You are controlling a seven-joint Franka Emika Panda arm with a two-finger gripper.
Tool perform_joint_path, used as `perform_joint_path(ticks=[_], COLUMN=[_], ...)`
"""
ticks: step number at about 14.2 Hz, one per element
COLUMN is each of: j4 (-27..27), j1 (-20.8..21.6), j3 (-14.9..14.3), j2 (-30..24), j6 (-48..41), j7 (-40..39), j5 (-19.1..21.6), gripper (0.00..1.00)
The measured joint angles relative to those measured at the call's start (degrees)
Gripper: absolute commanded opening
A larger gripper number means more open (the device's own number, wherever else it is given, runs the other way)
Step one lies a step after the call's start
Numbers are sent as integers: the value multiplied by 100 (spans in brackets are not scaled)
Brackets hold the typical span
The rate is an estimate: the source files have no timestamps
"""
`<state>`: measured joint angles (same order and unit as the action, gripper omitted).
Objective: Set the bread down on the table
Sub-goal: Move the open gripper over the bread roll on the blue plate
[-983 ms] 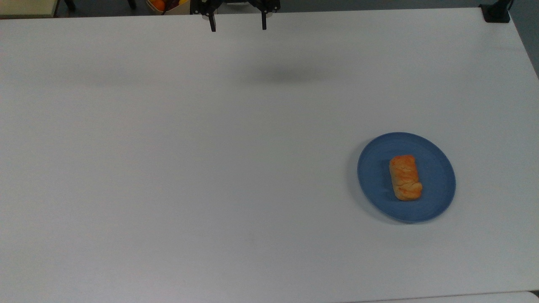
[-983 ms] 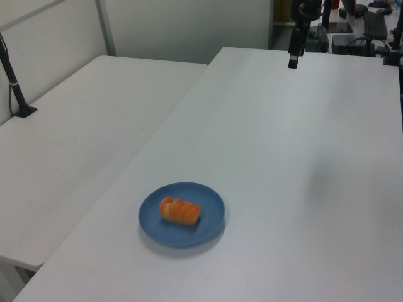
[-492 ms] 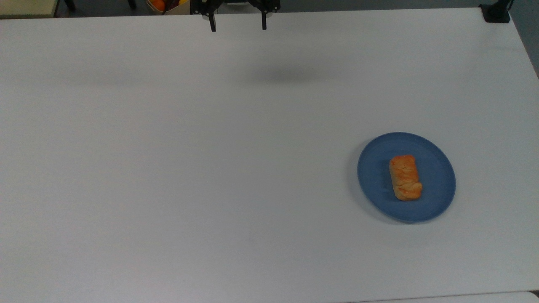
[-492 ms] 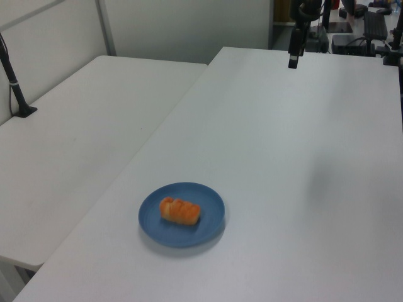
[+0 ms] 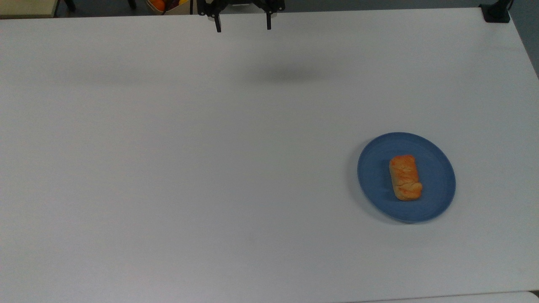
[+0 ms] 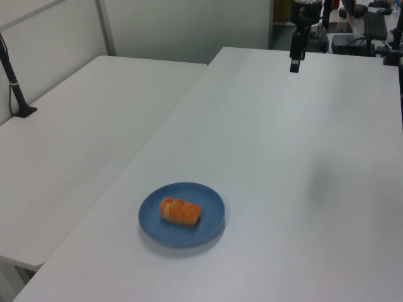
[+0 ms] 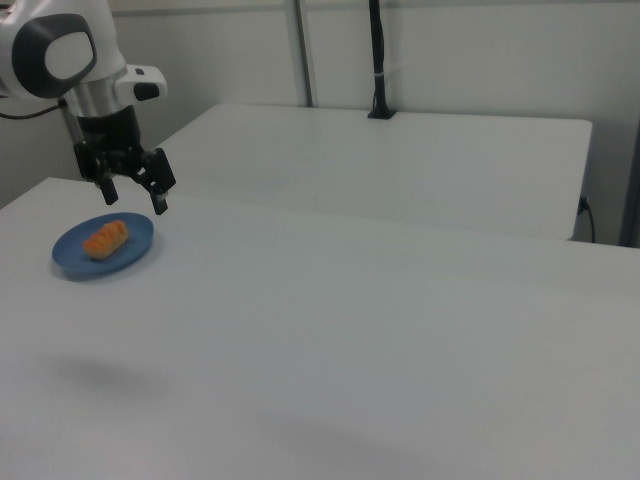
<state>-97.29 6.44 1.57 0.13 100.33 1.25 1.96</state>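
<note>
The bread (image 5: 405, 177) is a small golden-orange braided roll lying on a round blue plate (image 5: 438, 198) at the top view's right. It also shows in the left view as the bread (image 6: 180, 211) and in the right view as the bread (image 7: 105, 238). The white table (image 5: 189, 147) carries the plate. My gripper (image 5: 243, 25) hangs open and empty high over the table's far edge at the top view's upper middle, far from the bread. It appears too as the gripper (image 7: 136, 198) in the right view and the gripper (image 6: 295, 63) in the left view.
A second white table (image 6: 82, 138) adjoins on the left view's left, with a black pole (image 6: 14, 82) clamped to it. A black clamp (image 5: 496, 12) sits at the top view's upper right corner. Dark equipment (image 6: 368, 31) stands beyond the far edge.
My gripper has shifted slightly toward the top view's right. The bread and plate have not moved.
</note>
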Motion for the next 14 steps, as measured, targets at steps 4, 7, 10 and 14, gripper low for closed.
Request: perform_joint_path(ticks=[4,7,10,14], j4=[7,285,627,1550], j1=[318,832,1087,1499], j3=[16,28,28,30], j2=[86,372,733,1518], j6=[-35,87,300,361], j7=[56,864,1376,1973], j5=[50,56,55,-19], gripper=[100,100,100,100])
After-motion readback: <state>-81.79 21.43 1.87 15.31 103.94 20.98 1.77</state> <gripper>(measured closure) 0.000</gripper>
